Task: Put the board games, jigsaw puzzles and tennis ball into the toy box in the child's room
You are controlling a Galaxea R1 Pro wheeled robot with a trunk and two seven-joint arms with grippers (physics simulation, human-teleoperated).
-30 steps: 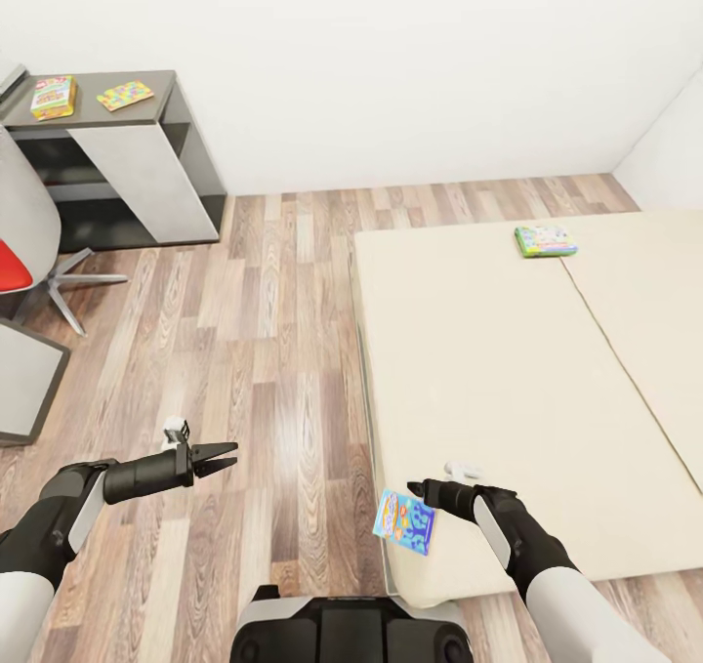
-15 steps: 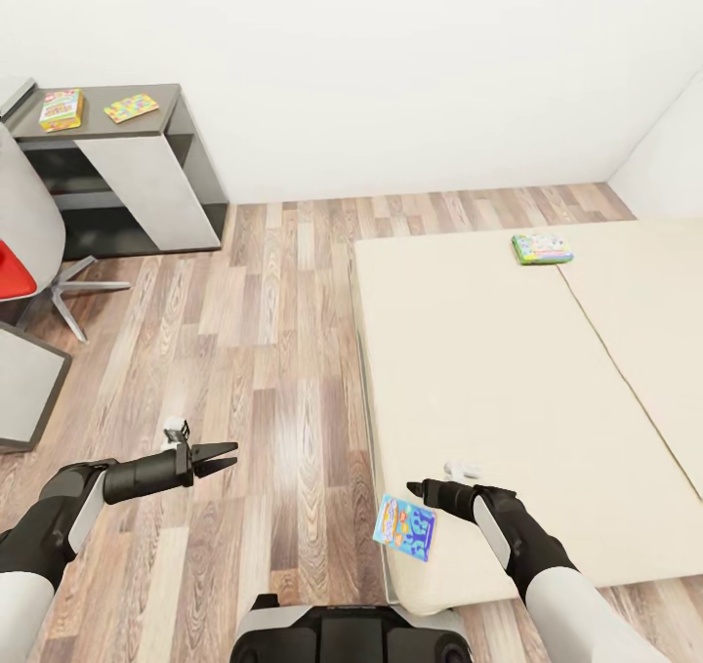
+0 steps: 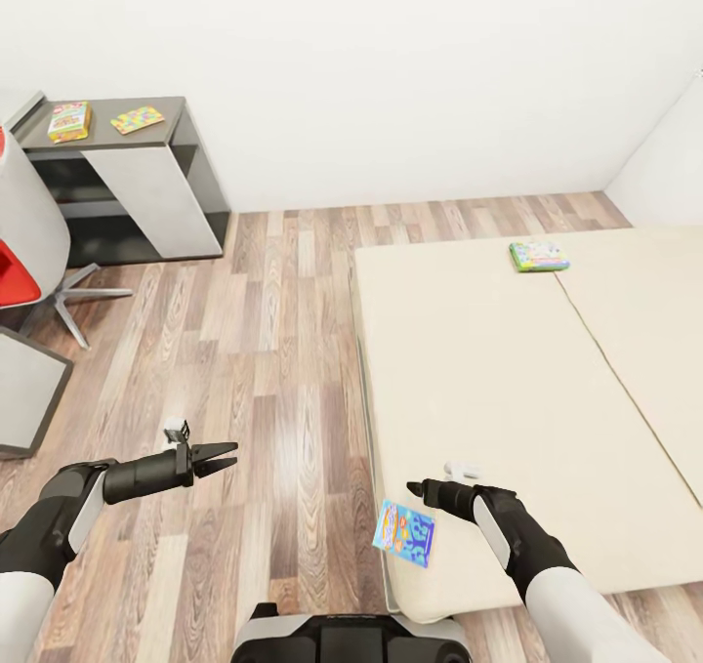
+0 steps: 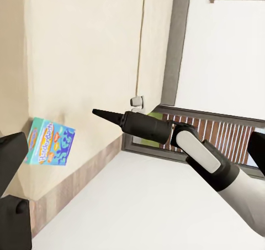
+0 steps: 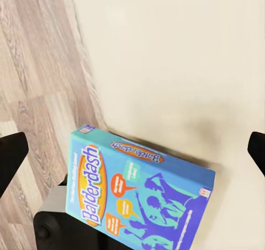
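A blue board game (image 3: 403, 532) (image 5: 138, 200) lies at the near left corner of the cream bed (image 3: 488, 380), slightly over its edge. My right gripper (image 3: 414, 490) hovers just above it, open, its fingers (image 5: 11, 159) spread wide and not touching the box. Far back on the bed rests a pale green board game (image 3: 539, 256). On a dark grey-topped cabinet (image 3: 171, 121) sit a third board game (image 3: 68, 121) and a jigsaw puzzle (image 3: 137, 118). My left gripper (image 3: 235, 454) hangs open and empty over the floor. The toy box and the tennis ball are out of view.
Wood-plank floor (image 3: 283, 331) runs between the bed and the cabinet. A white swivel chair with a red seat (image 3: 12, 277) stands at the left, with a grey slab corner (image 3: 24, 390) below it. White walls close the back and right.
The whole view has shifted: cabinet, bed and both bed games sit lower in the picture. Both arms hold the same pose, and the blue game stays on the bed corner.
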